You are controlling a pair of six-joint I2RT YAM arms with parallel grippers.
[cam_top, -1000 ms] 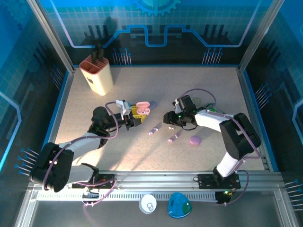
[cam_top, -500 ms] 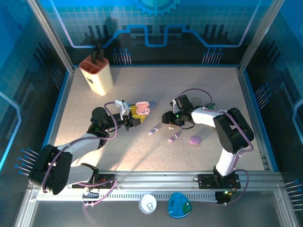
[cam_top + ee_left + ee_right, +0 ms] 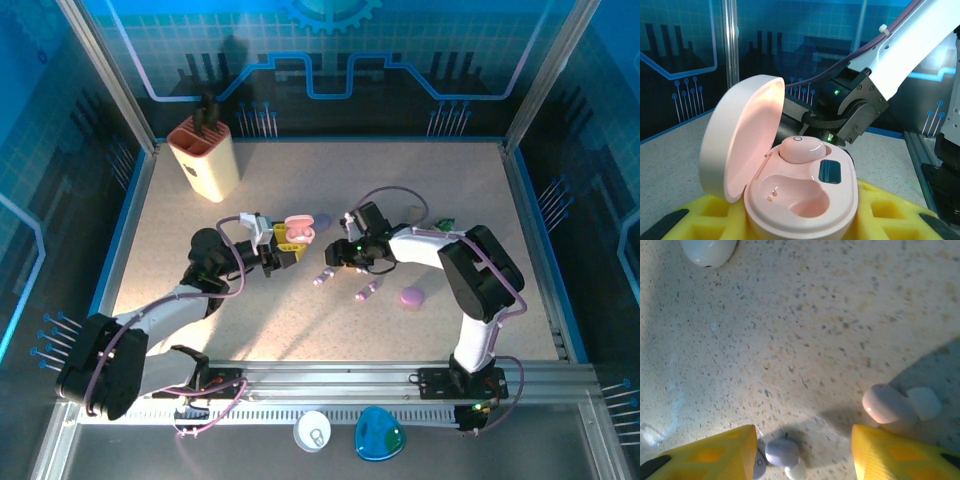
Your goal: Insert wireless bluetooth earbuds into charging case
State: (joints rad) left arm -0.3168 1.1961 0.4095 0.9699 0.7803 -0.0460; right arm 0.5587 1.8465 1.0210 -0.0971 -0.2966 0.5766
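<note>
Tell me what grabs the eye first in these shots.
The open pink charging case stands out, clamped in the left gripper mid-table, with one pink earbud seated and the other socket empty. Next, the right gripper hangs open low over the speckled table, a lavender earbud by one finger.

From overhead I saw the table (image 3: pixel 330 180) evenly lit, brightest in a warm patch at its near edge, with blue dimness all around. My left wrist feed showed the pink case (image 3: pixel 800 200) sharp, its lid glowing softly. The right wrist feed looked soft, perhaps slightly defocused, shadowed at the right.
</note>
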